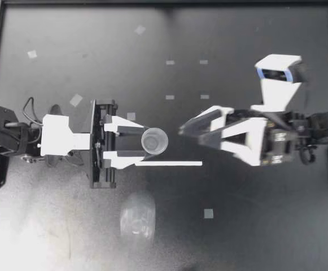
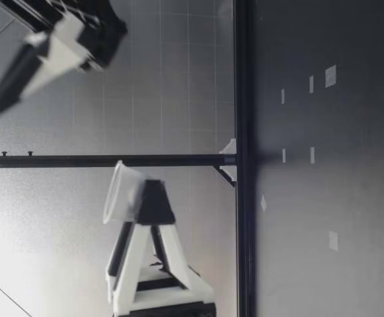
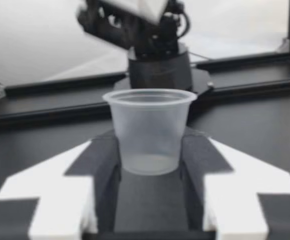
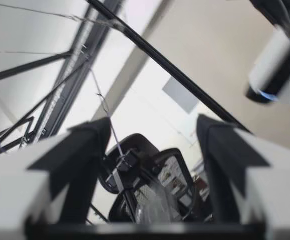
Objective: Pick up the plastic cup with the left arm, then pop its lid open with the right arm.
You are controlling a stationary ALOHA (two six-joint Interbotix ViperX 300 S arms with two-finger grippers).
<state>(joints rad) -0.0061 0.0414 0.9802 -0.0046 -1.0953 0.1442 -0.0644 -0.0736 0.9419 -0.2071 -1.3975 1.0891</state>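
**Fig. L gripper w/ cup, R gripper opposite.** L gripper (image 1: 144,141), entering from the left, is clamped on a clear plastic cup (image 1: 154,141). In the L wrist view both dark finger pads (image 3: 103,162) press the cup's (image 3: 149,130) lower wall from two sides. The rim stands above the pads, mouth up, approx. upright, and no contents are discernible. In the low view the cup (image 2: 121,193) is held clear of the table, well above its surface.

R gripper (image 1: 187,131) points at the cup from the opp. side, near it but not touching. In the R wrist view its fingers (image 4: 85,150) are spread apart w/ nothing between them. In the low view the R gripper (image 2: 0,102) is higher above the table than the cup.

A thin white strip (image 1: 175,164) lies flat on the dark table (image 1: 248,226), just beside the L gripper's nearer finger and running out past the cup. Small tape squares (image 1: 209,213) are scattered over the surface.
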